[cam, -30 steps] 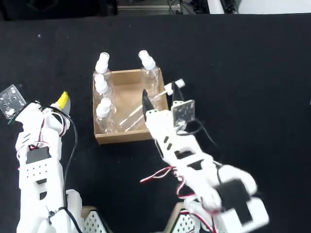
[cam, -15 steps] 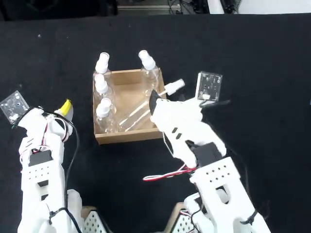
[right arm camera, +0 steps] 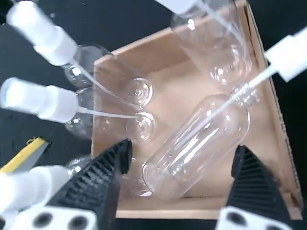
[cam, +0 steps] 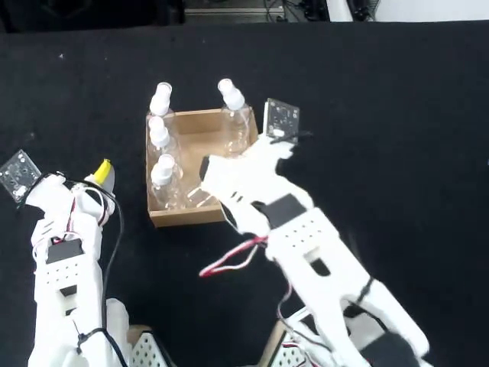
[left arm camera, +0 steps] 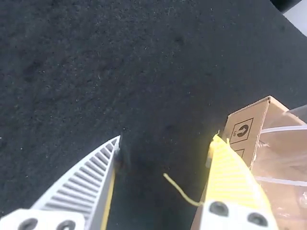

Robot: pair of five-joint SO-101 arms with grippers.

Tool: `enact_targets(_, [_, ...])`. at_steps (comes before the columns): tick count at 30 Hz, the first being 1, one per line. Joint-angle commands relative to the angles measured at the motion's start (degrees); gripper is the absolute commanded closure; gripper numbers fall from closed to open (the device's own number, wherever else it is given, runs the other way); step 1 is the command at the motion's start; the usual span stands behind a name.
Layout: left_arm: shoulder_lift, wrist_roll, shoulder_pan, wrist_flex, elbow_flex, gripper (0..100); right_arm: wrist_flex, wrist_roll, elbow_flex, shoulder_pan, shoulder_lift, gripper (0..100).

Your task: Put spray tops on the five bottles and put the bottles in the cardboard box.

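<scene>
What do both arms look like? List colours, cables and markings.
Left arm: white shell, black motor blocks, red and black cables, a small square board at the wrist; one jaw yellow, one white, both ribbed. Right arm: the same white shell and black motors, a red-and-white cable loop, a square board, ribbed black jaws.

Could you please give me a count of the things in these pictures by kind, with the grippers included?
Bottles with spray tops: 5
Cardboard box: 1
Grippers, the left gripper and the right gripper: 2
Total: 8
</scene>
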State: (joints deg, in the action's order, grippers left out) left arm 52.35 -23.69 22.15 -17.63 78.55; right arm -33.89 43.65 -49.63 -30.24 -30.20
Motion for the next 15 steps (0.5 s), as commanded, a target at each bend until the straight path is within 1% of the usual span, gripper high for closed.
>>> enact_targets(1, [1.2, -0.2, 0.1, 1.2, -1.0, 73, -0.2, 2.4, 6.6, -0.7, 3.2, 70.1])
enact_targets(9, [1.2, -0.2, 0.1, 1.3, -1.0, 73, -0.4, 9.1, 14.1, -0.4, 15.3, 70.0])
enact_targets(15, [1.2, -0.2, 0.1, 1.3, -1.0, 73, -0.5, 13.1, 17.5, 1.8, 20.5, 70.0])
